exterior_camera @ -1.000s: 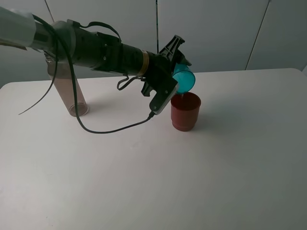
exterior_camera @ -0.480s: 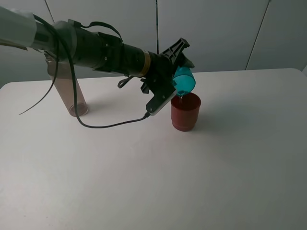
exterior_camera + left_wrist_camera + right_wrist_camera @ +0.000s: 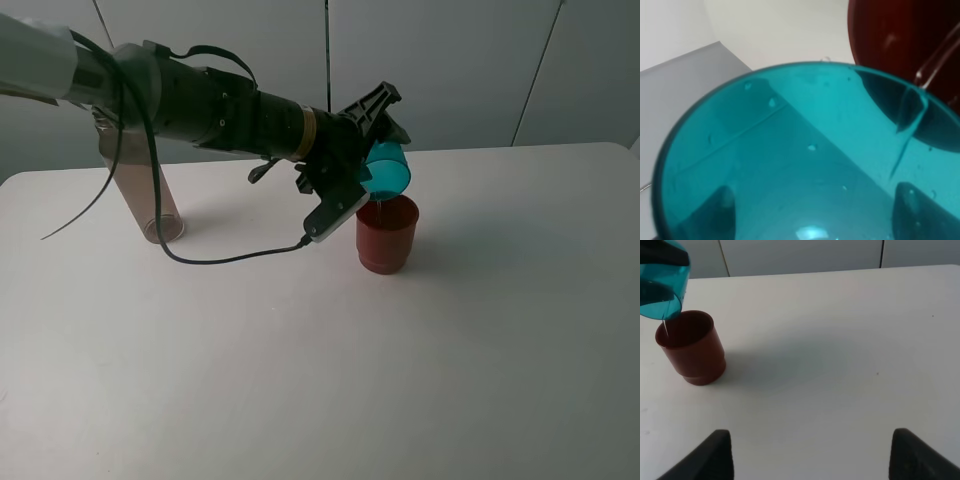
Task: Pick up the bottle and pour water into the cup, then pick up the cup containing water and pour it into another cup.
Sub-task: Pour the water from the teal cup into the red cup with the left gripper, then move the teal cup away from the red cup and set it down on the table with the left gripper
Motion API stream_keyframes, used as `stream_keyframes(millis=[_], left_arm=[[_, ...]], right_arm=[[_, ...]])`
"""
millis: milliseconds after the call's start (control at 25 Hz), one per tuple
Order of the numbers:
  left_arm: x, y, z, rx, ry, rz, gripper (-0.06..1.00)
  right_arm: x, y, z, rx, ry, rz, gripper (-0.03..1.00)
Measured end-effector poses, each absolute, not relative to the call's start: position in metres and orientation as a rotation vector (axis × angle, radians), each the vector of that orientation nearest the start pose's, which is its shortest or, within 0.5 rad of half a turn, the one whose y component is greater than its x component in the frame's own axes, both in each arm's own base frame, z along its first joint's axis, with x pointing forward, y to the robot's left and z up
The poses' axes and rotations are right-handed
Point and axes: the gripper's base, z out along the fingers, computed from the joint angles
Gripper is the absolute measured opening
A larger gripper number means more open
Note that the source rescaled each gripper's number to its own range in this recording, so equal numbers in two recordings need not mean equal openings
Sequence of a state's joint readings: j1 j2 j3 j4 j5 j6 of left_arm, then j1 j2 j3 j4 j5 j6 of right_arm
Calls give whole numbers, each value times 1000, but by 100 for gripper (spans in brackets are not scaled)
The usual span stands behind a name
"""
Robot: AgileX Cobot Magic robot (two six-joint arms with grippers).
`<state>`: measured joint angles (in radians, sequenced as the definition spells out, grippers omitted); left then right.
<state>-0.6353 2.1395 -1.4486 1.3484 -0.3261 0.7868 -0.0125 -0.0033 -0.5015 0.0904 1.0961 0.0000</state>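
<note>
Tipped a little further than a second ago, the teal cup [image 3: 385, 167] now points its mouth more steeply down, and the left arm's wrist has rolled a bit with it. The left gripper [image 3: 378, 140] is closed around this cup and holds it up in the air, just above the red cup [image 3: 387, 234]. From the high camera you can see a thin thread of water falling from the teal cup's lip into the red cup right under the gripper. The left wrist camera looks through the teal cup [image 3: 805, 160], which fills almost the whole picture; it shows drops on the cup's wall, a little water running to the lip, and the dark inside of the red cup [image 3: 905, 45] beyond it. How much water is in the red cup cannot be told. The right wrist camera shows the teal cup [image 3: 662, 285] and red cup [image 3: 690, 347] well ahead of the right gripper [image 3: 810, 455]. That gripper has nothing between its two dark fingers [image 3: 712, 455], which stand apart over the bare table [image 3: 840, 340]. The bottle [image 3: 140, 190] shows only in the high view, standing on the table well to the left of the left gripper, under the arm.
</note>
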Motion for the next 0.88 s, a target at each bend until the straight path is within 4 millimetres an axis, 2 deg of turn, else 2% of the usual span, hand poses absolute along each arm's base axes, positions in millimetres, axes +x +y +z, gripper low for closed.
stream_keyframes(millis=[280, 560, 680, 880], left_arm=[[370, -305, 172, 2133, 204, 614, 17], [372, -305, 173, 2093, 303, 580, 17], [372, -305, 177, 1996, 549, 453, 17], [372, -303, 193, 1706, 1012, 170, 17]], right_arm=[[-7, 7, 275, 7, 2073, 101, 12], [-7, 7, 275, 0, 2073, 97, 11], [-7, 7, 275, 0, 2073, 97, 11], [-7, 7, 275, 0, 2073, 97, 10]])
